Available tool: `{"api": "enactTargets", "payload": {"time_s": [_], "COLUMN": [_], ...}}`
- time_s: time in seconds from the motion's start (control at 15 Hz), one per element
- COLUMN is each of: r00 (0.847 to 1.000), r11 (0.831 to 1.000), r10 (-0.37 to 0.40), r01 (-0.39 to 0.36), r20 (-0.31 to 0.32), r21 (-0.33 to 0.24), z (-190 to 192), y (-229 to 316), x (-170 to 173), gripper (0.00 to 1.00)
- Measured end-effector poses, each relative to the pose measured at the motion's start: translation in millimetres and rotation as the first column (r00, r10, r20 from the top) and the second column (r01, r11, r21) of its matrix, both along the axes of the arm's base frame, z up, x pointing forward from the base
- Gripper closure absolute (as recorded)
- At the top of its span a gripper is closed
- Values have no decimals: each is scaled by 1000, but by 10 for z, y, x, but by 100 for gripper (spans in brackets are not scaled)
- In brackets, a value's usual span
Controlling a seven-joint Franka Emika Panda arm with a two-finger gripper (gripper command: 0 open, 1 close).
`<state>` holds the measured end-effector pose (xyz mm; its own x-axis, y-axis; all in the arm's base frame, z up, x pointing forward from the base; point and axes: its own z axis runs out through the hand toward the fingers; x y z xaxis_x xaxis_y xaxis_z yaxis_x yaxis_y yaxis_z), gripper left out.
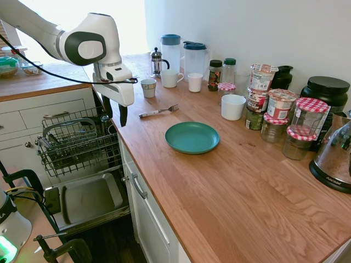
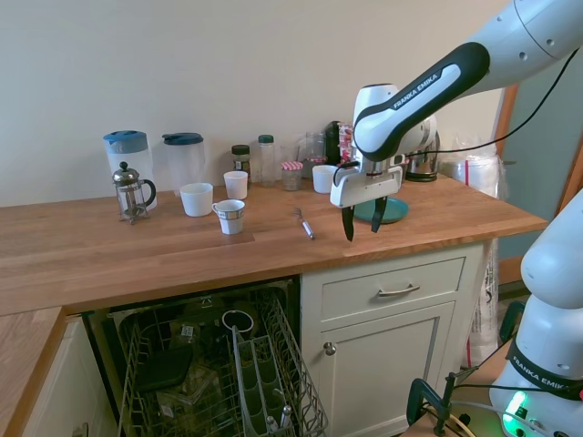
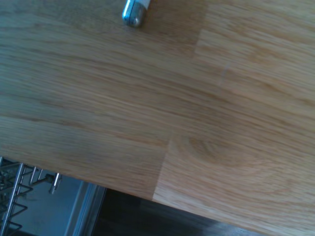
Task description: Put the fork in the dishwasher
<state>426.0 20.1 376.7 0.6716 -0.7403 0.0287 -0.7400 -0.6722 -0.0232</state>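
Observation:
The fork [image 1: 159, 111] [image 2: 303, 224] lies flat on the wooden counter, tines toward the back wall; only its handle end [image 3: 134, 12] shows in the wrist view. My gripper [image 1: 115, 114] [image 2: 362, 223] hangs open and empty high above the counter's front edge, a short way off the fork's handle end, fingers pointing down. Below the counter the dishwasher is open, its wire rack [image 1: 77, 142] [image 2: 219, 373] [image 3: 15, 187] pulled out over the lowered door [image 1: 88, 200].
A teal plate [image 1: 192, 137] [image 2: 393, 211] lies near the fork. Behind it stand white cups [image 1: 148, 87], a French press [image 2: 133, 193], two pitchers [image 1: 170, 52] and several jars [image 1: 279, 107]. White drawers [image 2: 396, 289] sit beside the dishwasher.

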Motion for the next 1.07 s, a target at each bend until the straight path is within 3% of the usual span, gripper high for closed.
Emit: {"api": "enactTargets", "payload": {"time_s": [0.13, 0.33, 0.47, 0.73, 0.93, 1.07], "r00": [1000, 995, 981, 925, 880, 859], "r11": [1000, 999, 995, 976, 958, 947], "r10": [0, -42, -101, -215, -269, -293], "r01": [0, 41, 97, 213, 285, 322], "r20": [5, 91, 164, 312, 391, 419], "r21": [0, 18, 34, 42, 19, 3], "z": [3, 93, 120, -27, -115, -178], "y": [11, 171, 335, 515, 498, 514], "x": [8, 100, 198, 530, 742, 835], "gripper": [0, 0, 0, 0, 0, 0]}}
